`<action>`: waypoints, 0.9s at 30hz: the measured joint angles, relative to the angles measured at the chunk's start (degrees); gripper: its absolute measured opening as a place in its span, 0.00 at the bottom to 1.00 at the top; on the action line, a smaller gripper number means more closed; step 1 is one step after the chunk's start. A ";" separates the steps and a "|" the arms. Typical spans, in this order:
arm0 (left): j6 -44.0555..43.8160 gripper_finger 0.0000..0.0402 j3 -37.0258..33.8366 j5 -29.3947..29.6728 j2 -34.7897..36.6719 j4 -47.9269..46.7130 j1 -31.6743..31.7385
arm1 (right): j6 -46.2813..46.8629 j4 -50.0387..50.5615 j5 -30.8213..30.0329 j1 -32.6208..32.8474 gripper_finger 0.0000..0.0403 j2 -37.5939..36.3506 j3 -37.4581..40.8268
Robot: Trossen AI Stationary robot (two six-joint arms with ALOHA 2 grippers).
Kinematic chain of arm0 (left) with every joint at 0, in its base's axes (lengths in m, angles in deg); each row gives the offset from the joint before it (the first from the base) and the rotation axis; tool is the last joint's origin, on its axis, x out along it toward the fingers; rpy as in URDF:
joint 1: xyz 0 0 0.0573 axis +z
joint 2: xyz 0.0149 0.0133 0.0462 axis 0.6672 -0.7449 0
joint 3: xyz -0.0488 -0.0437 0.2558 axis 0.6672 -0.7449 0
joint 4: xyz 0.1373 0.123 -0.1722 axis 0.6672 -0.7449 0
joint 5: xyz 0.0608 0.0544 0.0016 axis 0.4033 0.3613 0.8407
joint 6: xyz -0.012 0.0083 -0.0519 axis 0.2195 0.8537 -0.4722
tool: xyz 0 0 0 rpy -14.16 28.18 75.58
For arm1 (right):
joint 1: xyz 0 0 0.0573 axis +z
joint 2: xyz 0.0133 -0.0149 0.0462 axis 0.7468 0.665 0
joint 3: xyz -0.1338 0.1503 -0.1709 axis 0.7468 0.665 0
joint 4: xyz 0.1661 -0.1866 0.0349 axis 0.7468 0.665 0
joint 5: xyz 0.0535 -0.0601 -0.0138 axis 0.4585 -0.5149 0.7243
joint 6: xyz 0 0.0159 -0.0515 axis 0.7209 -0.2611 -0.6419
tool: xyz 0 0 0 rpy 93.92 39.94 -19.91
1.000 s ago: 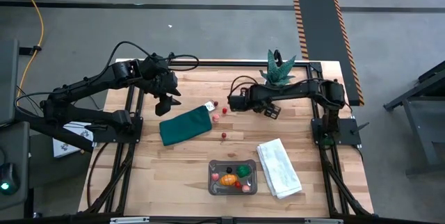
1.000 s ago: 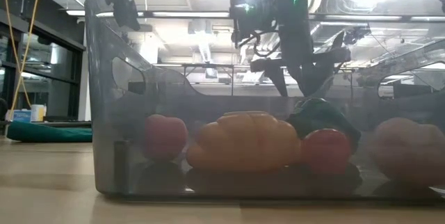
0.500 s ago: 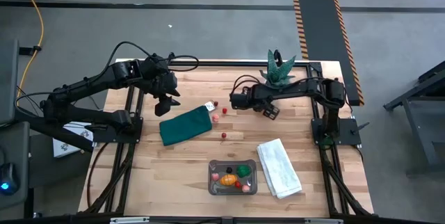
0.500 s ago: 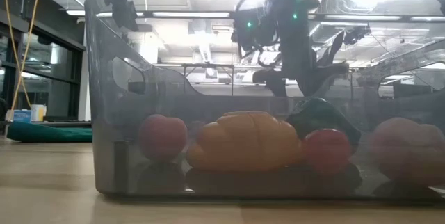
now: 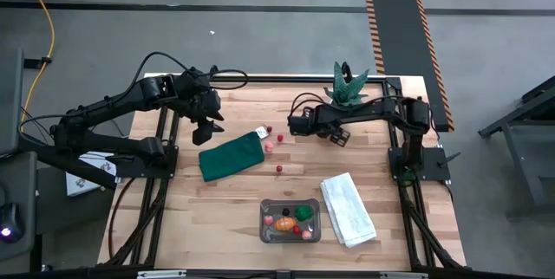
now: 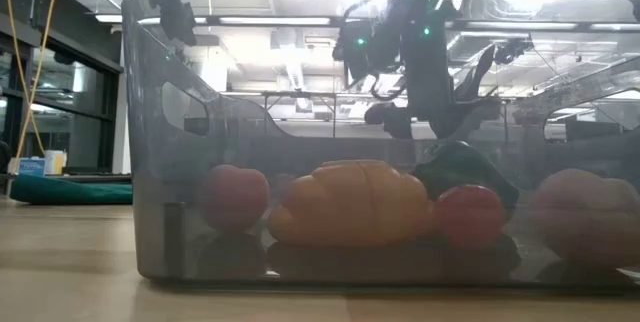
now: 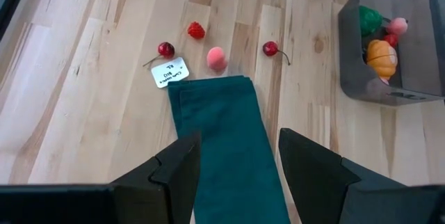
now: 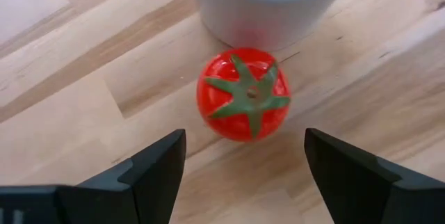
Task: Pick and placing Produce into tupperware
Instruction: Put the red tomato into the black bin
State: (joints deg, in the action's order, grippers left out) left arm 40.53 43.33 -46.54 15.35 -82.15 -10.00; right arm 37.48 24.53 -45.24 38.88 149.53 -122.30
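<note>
Since a second ago the right gripper (image 5: 340, 137) has crept a little toward the far right of the wooden table (image 5: 225, 201), closer to the green spiky potted plant in its white pot (image 5: 346, 89); the left arm has not moved. The right gripper's fingers stand apart, and between them, untouched, lies a small red toy tomato with a green star-shaped stalk (image 8: 243, 93), resting on the wood just beside the white pot's base.

The left gripper (image 7: 238, 156) hangs with its fingers spread high over the table by the left end of the dark green cloth (image 5: 231, 155), holding nothing.

The clear greyish rectangular plastic container (image 5: 290, 221) sits at the near middle of the table, just left of the folded white towel (image 5: 348, 209). Inside it lie a ribbed orange pumpkin-shaped piece (image 6: 348, 201), a dark green piece (image 6: 462, 168), two small red ones and, at the right, what seems to be a pale pink one (image 6: 587, 213), blurred through the wall.

Loose on the wood beyond the cloth are two dark red cherries (image 7: 166, 49), a red strawberry (image 7: 196, 30) and a pink piece (image 7: 216, 58), beside a small white label (image 7: 170, 72).
</note>
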 joint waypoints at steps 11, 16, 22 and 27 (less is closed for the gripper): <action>-0.05 0.45 0.00 0.00 0.00 -0.57 0.00 | 0.39 -7.02 1.71 -0.24 0.75 0.00 4.59; -0.07 0.45 0.00 -0.02 0.00 -0.46 0.00 | -2.06 -6.90 2.62 -0.32 0.79 0.00 4.72; -0.09 0.45 0.00 -0.02 0.00 -0.19 0.00 | -3.74 -5.09 2.36 -1.19 0.81 0.00 4.72; -0.13 0.45 0.00 -0.02 0.00 -0.34 0.00 | -4.30 -5.42 0.41 -2.25 0.82 0.00 4.72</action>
State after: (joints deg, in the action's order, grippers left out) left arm 40.40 43.33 -46.56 15.35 -82.49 -10.00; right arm 33.18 19.11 -44.83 36.63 149.53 -117.58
